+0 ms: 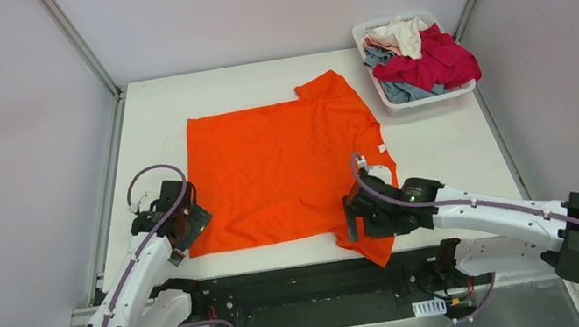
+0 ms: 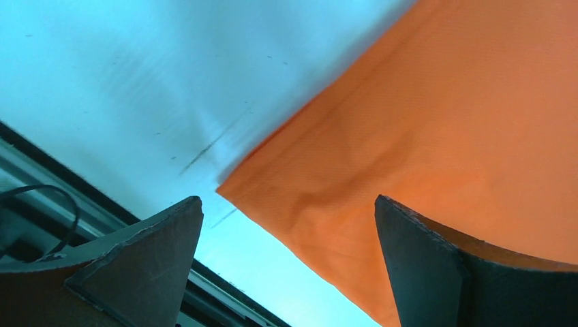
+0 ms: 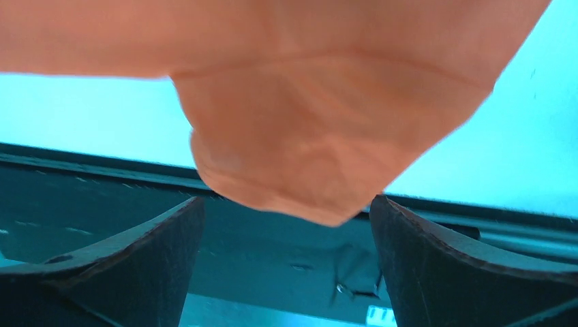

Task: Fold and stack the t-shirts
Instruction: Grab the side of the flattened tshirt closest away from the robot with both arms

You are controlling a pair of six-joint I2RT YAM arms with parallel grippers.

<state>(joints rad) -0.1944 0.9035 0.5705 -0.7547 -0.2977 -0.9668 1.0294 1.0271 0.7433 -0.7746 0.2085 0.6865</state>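
From my seat the white worktop [image 1: 254, 76] carries just about everything, and most of its middle is taken up by the orange t-shirt [image 1: 278, 170]. It is spread flat, with its hem toward the left arm, its collar toward the right arm, one sleeve pointing to the far side and the other drooping over the near edge. I count no fold in it yet and see no stack anywhere, so I judge the task to be barely begun: this shirt is laid out ready, and all the folding and stacking is left. At the far right corner sits the white slotted basket [image 1: 428, 102], close beside the orange shirt. It holds a loose heap with a crimson-magenta shirt [image 1: 439, 58] on top toward the right, a grey-blue one [image 1: 403, 91] under it at the near side, and a cream one [image 1: 402, 33] at the back. My left gripper [image 2: 286, 199] has its jaws spread over the near hem corner and pinches nothing. My right gripper [image 3: 286, 204] is likewise spread wide, with the near sleeve lying loose between the jaws, not clamped.
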